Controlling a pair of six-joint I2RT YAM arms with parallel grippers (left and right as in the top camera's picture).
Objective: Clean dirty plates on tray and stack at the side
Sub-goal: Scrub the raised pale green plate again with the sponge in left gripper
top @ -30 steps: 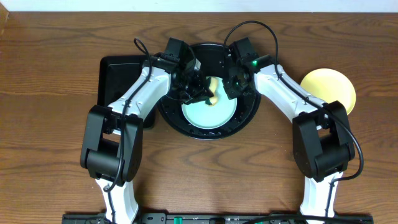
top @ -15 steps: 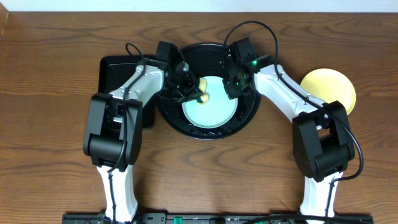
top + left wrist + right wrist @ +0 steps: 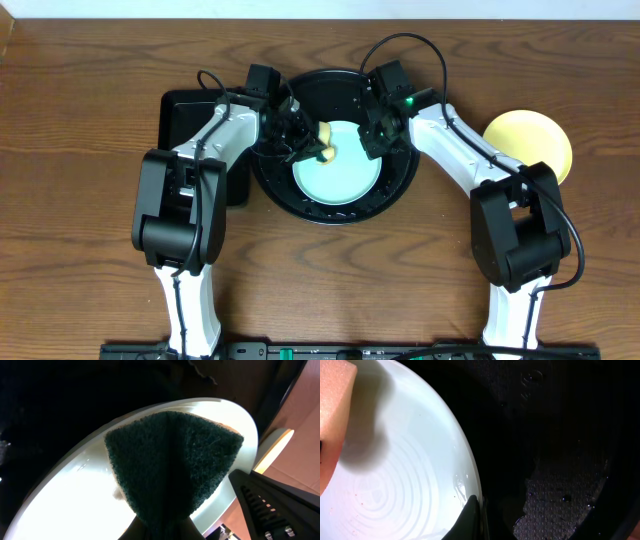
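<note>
A large round black tray (image 3: 402,192) sits at the far middle of the wooden table (image 3: 80,250), and a pale mint plate (image 3: 340,178) lies inside it, toward the near side. The left gripper (image 3: 306,140) reaches in over the tray's left rim, its jaws clenched on a sponge (image 3: 323,141). In the overhead view the sponge's yellow body rests at the plate's far left edge. The left wrist view shows the sponge's dark green scouring face (image 3: 175,465) turned to the camera, with the foam side toward the bright plate surface (image 3: 70,500). The right gripper (image 3: 372,140) comes in from the other side and is pinched closed on the far right rim of the plate. In the right wrist view a dark fingertip (image 3: 470,512) sits right on that rim, with the plate's ringed face (image 3: 395,475) to its left and the textured tray floor (image 3: 560,435) to its right. The sponge's foam corner (image 3: 334,415) shows at the top left of that view, touching the plate. A pale yellow plate (image 3: 528,146) lies on the table well to the right of the tray, beside the right arm. A rectangular black tray (image 3: 186,125) sits just to the left of the round one, partly under the left arm.
</note>
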